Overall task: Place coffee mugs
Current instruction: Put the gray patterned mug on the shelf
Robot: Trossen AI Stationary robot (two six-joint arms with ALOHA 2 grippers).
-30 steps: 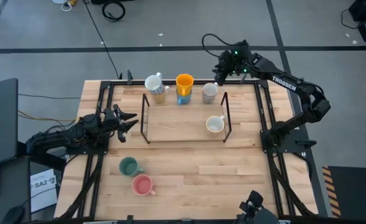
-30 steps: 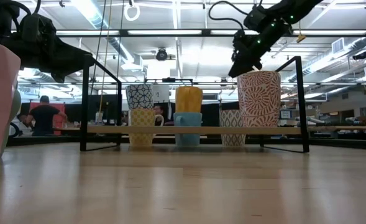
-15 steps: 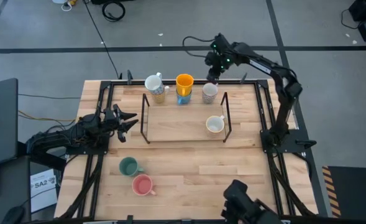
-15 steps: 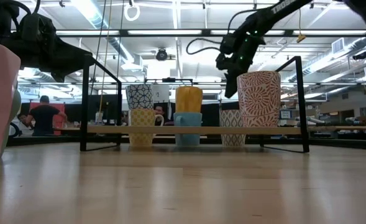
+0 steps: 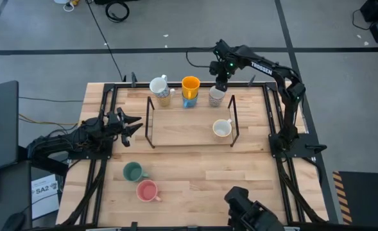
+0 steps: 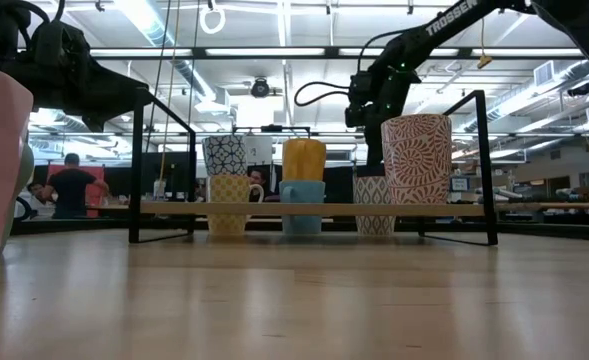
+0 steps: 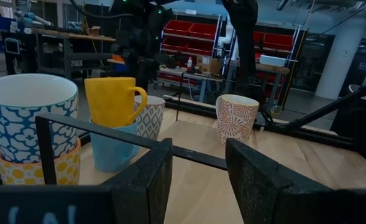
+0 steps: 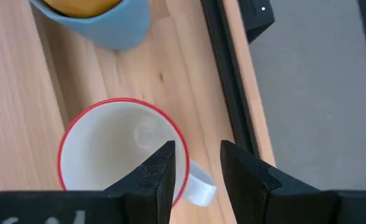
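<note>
Red-rimmed white ceramic mug with diamond pattern [image 5: 216,95] standing at back row of wooden table [image 5: 195,179], just beside stacked pair: orange mug [image 5: 190,85] in blue mug [image 6: 302,208]. Further left, blue-patterned white mug [image 5: 158,86] stacked on yellow-patterned mug [image 6: 228,204]. Orange-patterned cream mug [image 5: 222,128] alone, by right upright of black metal frame [image 5: 149,122]. Green mug [image 5: 133,171] and pink mug [image 5: 147,190] well apart at front, likely still to place.

Right gripper [image 8: 193,163] directly over red-rimmed mug, jaws parted across rim on handle side, nothing clamped. Left gripper [image 7: 198,177] waiting at left edge, agape, empty. Frame posts crowding approach.
</note>
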